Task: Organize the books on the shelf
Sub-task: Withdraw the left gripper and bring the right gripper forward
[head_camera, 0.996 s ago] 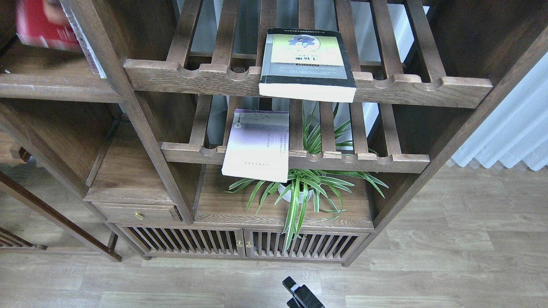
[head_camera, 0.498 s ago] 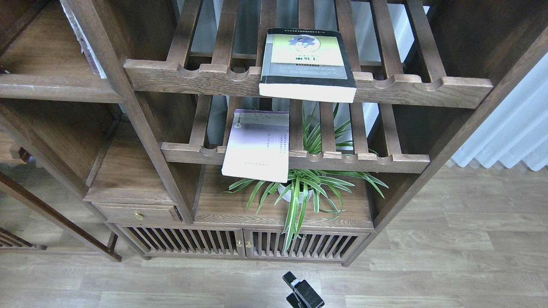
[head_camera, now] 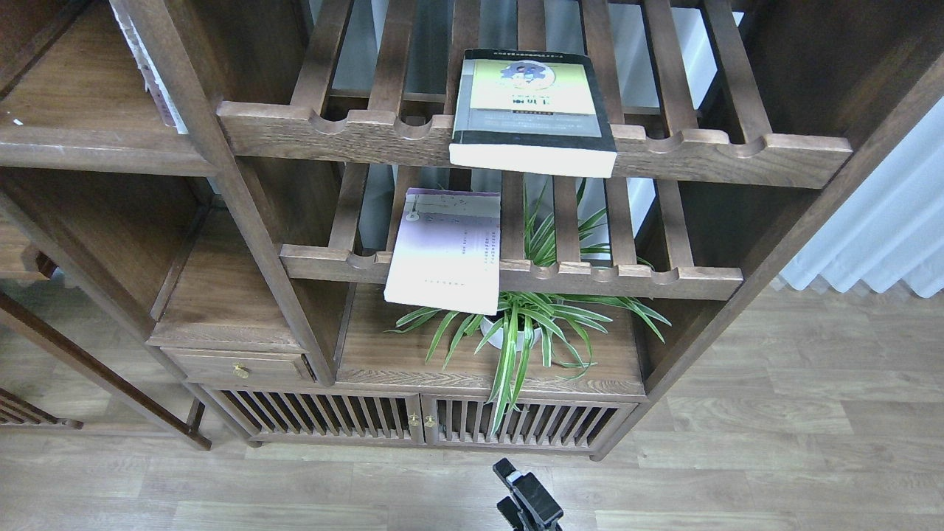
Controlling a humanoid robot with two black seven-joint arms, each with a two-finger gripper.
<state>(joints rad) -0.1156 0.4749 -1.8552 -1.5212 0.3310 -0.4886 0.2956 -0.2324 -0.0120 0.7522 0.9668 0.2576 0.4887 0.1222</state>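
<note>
Only one tool (head_camera: 528,501) is visible, a small black piece poking up at the bottom edge of the head view, right of centre, over the wood floor (head_camera: 774,457). Its fingers are apart, but I can't tell which arm it belongs to.

Biggest thing is the dark brown wooden cabinet unit (head_camera: 243,221) filling most of the view. On its left side sits the shelf (head_camera: 81,110), a solid flat board with a rounded front edge, bare across most of its top. At the shelf's right end, against the upright post, there's a thin slice of a pale book spine (head_camera: 151,70), mostly hidden.

To the right are two slatted racks. The upper rack (head_camera: 531,144) carries the black-grey book (head_camera: 532,103) with the yellow panel, lying flat with its page edge sticking out past the scalloped front rail. The lower rack (head_camera: 509,273) holds the lavender-white book (head_camera: 446,247) near its left end, also flat and hanging over the front rail, tilted a bit.

Under the lower rack, a spider plant (head_camera: 527,324) in a small white pot sits on the cabinet top, leaves spilling over the front of the slatted doors (head_camera: 413,420). A small drawer with a brass knob (head_camera: 240,371) is at lower left.
</note>
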